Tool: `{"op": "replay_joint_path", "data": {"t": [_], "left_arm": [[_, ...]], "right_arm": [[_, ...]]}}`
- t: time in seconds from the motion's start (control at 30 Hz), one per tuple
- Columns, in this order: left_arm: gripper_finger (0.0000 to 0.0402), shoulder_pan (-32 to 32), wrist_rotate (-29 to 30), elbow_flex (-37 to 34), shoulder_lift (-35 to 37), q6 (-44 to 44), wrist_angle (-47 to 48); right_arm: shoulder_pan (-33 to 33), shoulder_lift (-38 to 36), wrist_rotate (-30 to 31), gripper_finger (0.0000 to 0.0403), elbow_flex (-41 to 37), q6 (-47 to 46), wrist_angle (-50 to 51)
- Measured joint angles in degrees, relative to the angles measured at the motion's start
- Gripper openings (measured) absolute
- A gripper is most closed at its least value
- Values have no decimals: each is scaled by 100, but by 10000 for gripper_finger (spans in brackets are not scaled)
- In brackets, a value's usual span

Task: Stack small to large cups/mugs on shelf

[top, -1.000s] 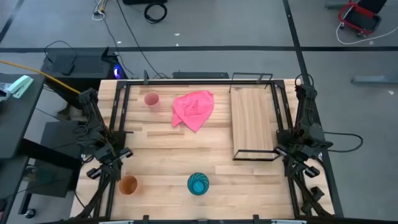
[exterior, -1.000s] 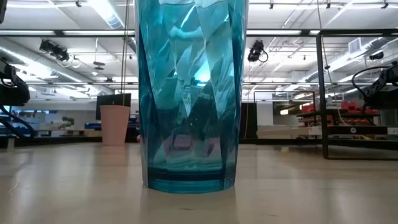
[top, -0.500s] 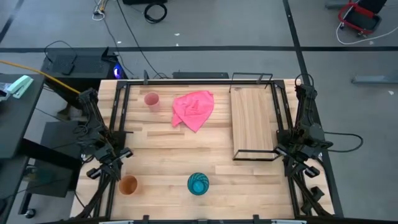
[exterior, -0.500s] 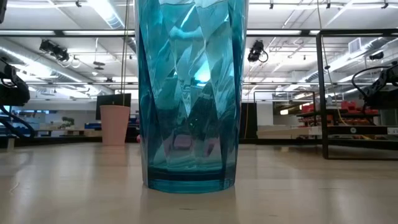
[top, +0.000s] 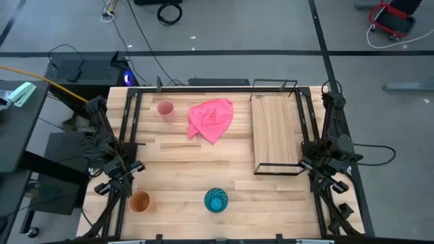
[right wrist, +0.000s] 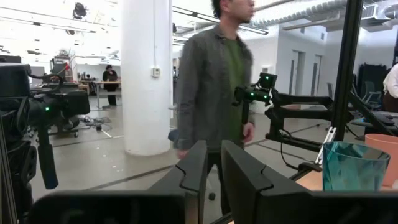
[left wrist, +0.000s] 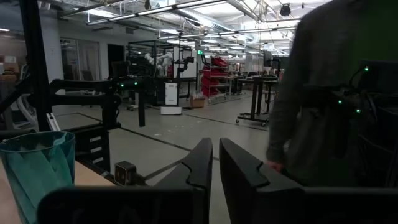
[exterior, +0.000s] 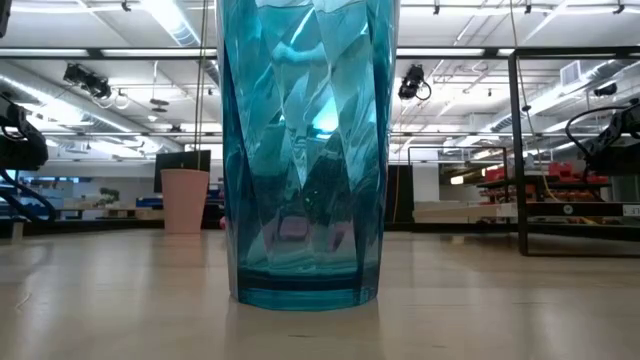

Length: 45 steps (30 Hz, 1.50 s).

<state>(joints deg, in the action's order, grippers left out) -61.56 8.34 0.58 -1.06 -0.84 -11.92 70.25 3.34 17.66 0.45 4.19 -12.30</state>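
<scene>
Three cups stand upright on their bases on the tabletop. The small pink cup [top: 165,108] is at the far left, the orange cup [top: 140,201] at the near left, and the teal-blue cup [top: 216,200] near the front edge, where it fills the low view [exterior: 305,150]. The shelf [top: 276,134], a light-wood board in a black wire frame, stands at the right. My left gripper [left wrist: 216,163] hovers at the table's left edge beside the orange cup. My right gripper [right wrist: 214,163] hovers at the right edge by the shelf's near end. The left is shut, the right slightly open, and both hold nothing.
A crumpled pink cloth [top: 211,118] lies between the pink cup and the shelf. Bare wood spans the table's middle. A person [right wrist: 214,74] stands beyond the table's near side and also shows in the left wrist view [left wrist: 329,93].
</scene>
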Motion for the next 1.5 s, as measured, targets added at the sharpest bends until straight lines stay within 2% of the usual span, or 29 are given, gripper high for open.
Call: {"op": "replay_joint_path", "data": {"t": [0.23,0.37,0.6,0.9,1.23,1.5], "left_arm": [[32,-2,0,-1,1,13,-5],[37,-2,0,0,2,791,-140],[39,-2,1,0,2,1524,-122],[30,-2,1,-1,1,1511,-289],[40,-1,22,-1,2,2396,-1996],[33,-2,22,0,2,1940,-2603]], "right_arm": [[1,-1,0,57,1,0,1],[1,-1,1,57,0,0,1],[1,-1,1,57,0,0,1],[1,-1,0,57,0,0,1],[1,-1,1,57,1,0,-1],[1,-1,1,57,1,0,1]]}}
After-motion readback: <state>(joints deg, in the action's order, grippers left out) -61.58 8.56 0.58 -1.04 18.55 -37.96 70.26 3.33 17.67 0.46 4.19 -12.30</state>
